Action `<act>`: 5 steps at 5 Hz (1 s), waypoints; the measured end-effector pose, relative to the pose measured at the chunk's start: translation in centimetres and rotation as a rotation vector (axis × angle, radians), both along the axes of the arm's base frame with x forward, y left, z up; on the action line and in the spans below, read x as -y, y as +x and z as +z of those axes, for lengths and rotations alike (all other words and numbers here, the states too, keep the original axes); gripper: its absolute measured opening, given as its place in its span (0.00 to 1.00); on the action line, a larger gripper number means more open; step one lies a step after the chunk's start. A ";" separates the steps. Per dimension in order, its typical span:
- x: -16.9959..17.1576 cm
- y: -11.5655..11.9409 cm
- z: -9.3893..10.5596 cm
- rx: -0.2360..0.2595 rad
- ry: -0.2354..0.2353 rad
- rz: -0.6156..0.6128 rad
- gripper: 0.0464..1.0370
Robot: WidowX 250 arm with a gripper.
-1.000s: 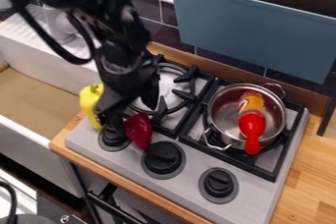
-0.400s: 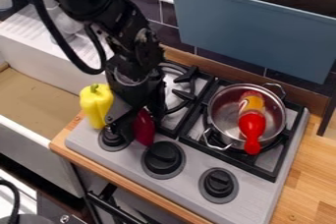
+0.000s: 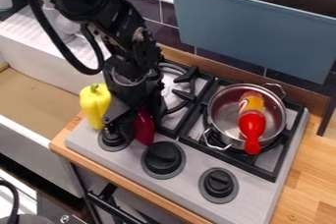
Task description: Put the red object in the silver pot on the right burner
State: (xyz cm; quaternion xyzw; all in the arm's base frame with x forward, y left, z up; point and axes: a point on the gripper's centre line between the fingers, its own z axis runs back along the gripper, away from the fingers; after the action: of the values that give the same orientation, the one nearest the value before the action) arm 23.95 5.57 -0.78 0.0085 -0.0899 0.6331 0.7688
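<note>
getting a grip seems the step in hand: the pincer (image 3: 135, 119) is at the dark red object (image 3: 145, 128), near left on the stove (image 3: 195, 156); whether it's clamped, i cannot tell. next: secure, lift, carry right to the pot (image 3: 222, 109), beside its 1 bottle (image 3: 252, 122).

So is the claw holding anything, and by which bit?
I can't tell: the claw covers the top end of the dark red thing, hiding any grip.

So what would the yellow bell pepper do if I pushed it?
The bell pepper might tip, since it's tall with its stem up. Its ridged sides could make it wobble rather than roll. Its shiny skin may feel slippery.
</note>
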 end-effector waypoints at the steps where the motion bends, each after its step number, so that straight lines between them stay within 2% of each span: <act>1: 0.0 -0.3 0.6 -0.033 0.002 -0.014 0.77; 2: 0.1 0.3 2.3 -0.033 0.013 -0.035 0.77; 3: 0.6 0.6 4.5 -0.033 -0.001 -0.059 0.77; 5: 3.3 2.4 8.3 -0.050 -0.087 -0.170 0.77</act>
State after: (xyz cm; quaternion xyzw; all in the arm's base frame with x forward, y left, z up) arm 26.37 2.30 7.56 -0.0168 -0.0435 0.5685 0.8214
